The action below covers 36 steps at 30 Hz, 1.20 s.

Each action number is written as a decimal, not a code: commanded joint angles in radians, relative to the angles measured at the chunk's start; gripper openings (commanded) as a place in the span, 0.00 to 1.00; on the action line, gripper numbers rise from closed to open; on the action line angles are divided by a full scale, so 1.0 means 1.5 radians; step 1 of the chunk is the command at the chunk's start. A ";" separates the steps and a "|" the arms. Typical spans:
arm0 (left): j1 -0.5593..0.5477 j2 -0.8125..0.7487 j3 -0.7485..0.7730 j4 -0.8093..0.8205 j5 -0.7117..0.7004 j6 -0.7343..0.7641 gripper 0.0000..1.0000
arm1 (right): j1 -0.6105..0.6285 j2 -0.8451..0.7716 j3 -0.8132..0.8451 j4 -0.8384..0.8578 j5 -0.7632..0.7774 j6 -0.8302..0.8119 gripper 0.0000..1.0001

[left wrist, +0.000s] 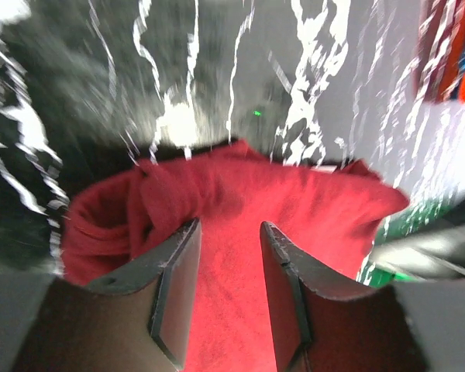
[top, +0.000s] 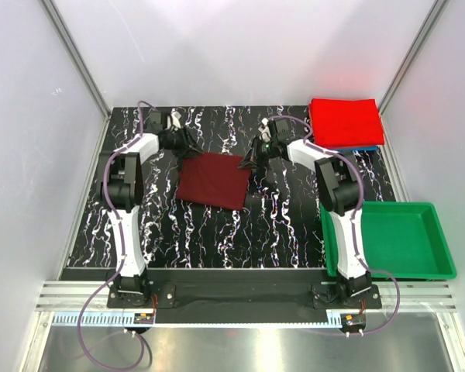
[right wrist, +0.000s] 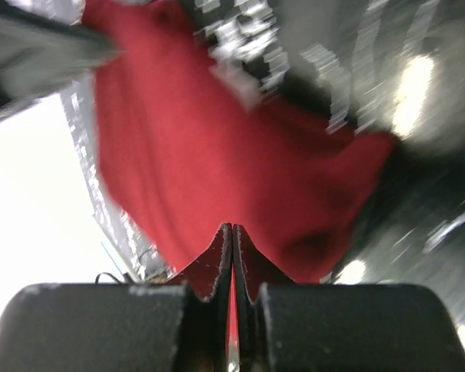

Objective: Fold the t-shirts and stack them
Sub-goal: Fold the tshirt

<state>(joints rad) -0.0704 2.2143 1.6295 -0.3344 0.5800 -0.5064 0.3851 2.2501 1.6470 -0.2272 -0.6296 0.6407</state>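
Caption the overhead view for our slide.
Left arm and right arm at far corners of a dark maroon cloth t-shirt on a black marbled table; bright red folded t-shirt and green plastic tray alongside.

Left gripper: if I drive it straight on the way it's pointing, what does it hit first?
The maroon t-shirt: its cloth fills the gap between the open fingers of the left gripper. Depth is unclear, but nothing shows in front of it.

Table (top: 279, 225) front open; maroon tee (top: 213, 180) mid, green tray (top: 387, 206) front-R, red tee stack (top: 345, 122) back-R block.
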 commanded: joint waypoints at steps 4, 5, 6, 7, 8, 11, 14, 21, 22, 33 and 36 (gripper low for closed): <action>0.035 0.024 0.028 0.081 0.034 -0.008 0.42 | -0.035 0.080 0.056 0.099 -0.053 0.033 0.06; 0.035 0.037 0.027 0.083 0.033 -0.009 0.42 | -0.040 0.097 0.062 0.111 -0.060 0.048 0.07; 0.035 0.043 0.027 0.082 0.031 -0.009 0.42 | -0.044 0.106 0.065 0.122 -0.075 0.053 0.07; 0.035 0.049 0.028 0.085 0.030 -0.010 0.41 | -0.052 0.115 0.068 0.136 -0.082 0.062 0.07; 0.035 0.059 0.036 0.084 0.023 -0.014 0.41 | -0.053 0.131 0.074 0.142 -0.091 0.066 0.08; 0.037 0.060 0.049 0.078 0.005 -0.007 0.41 | -0.058 0.149 0.085 0.168 -0.132 0.075 0.10; 0.044 0.078 0.086 0.043 -0.002 -0.009 0.41 | -0.058 0.150 0.086 0.187 -0.160 0.089 0.16; 0.059 0.016 0.138 -0.050 -0.064 -0.003 0.43 | -0.057 0.096 0.083 0.201 -0.215 0.113 0.27; 0.060 -0.016 0.150 -0.091 -0.071 0.005 0.43 | -0.058 0.086 0.083 0.195 -0.216 0.109 0.26; 0.032 -0.241 -0.135 -0.073 0.001 0.014 0.06 | -0.057 -0.039 0.013 0.184 -0.222 0.096 0.22; 0.032 -0.206 -0.206 -0.025 0.046 -0.023 0.00 | -0.058 -0.058 -0.002 0.182 -0.223 0.092 0.23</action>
<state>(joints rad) -0.0154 1.8023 1.4437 -0.4324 0.5587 -0.4858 0.2947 2.2311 1.6684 0.0338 -0.9371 0.7975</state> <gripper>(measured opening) 0.015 0.223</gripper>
